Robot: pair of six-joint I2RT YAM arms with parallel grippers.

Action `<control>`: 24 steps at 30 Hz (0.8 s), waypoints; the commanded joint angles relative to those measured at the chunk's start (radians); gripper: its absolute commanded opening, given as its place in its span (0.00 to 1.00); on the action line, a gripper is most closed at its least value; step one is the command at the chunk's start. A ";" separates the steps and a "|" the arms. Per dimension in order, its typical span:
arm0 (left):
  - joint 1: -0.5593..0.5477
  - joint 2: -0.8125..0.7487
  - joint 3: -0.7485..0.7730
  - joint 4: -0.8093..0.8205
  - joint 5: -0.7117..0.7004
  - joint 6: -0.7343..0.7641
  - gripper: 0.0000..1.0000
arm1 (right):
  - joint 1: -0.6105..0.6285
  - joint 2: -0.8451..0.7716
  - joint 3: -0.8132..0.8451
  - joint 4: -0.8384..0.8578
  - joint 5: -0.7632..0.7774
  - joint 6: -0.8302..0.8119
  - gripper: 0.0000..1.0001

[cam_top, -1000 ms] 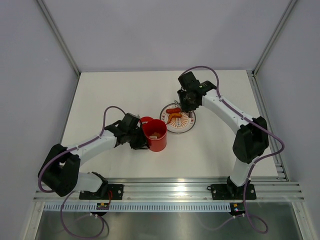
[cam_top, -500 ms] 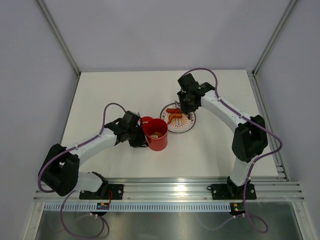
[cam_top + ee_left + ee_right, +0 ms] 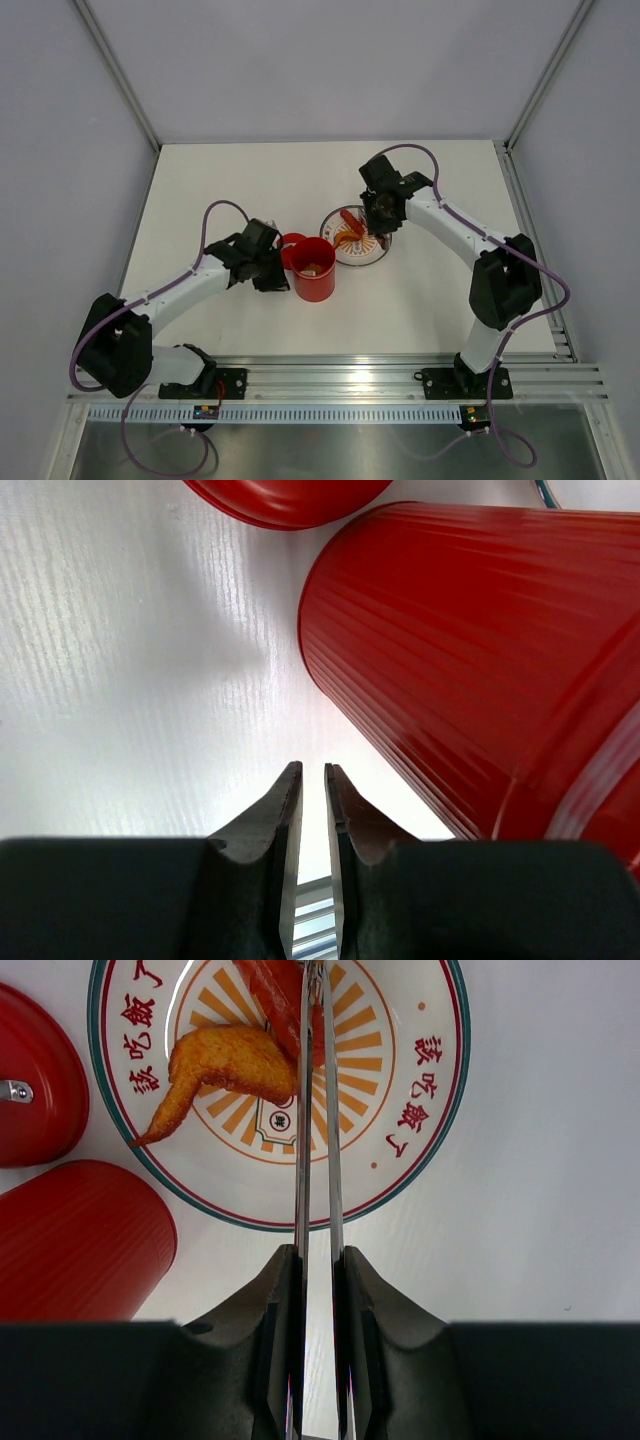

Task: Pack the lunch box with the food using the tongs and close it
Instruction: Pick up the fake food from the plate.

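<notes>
Here, nearest me, my right gripper point(image 3: 316, 1260) is clamped on the tongs point(image 3: 318, 1110), whose thin springy arms reach out over the plate point(image 3: 420, 1175). Their tips sit at the red sausage point(image 3: 278, 1000); it looks light, hard and slick, so I'd pinch it mid-length. The fried wing point(image 3: 225, 1065) lies beside it. My left gripper point(image 3: 310, 800) is nearly together, holding nothing, just beside the lunch box point(image 3: 312, 268). Its lid point(image 3: 30, 1080) lies farther off.

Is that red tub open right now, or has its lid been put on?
Open. The red plastic cylinder tub stands upright with food visible inside, and its flat round red lid lies on the table beside it.
</notes>
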State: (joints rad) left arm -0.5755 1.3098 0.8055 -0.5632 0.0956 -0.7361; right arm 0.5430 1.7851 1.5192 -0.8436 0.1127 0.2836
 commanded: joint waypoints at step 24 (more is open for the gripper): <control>0.037 -0.060 0.058 -0.046 -0.077 0.044 0.17 | 0.026 -0.199 -0.030 -0.068 -0.060 0.005 0.31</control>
State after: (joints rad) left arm -0.5434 1.2797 0.8253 -0.6075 0.0463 -0.7059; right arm 0.5625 1.5890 1.4380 -0.9211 0.0673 0.3099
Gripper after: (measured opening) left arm 0.173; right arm 0.303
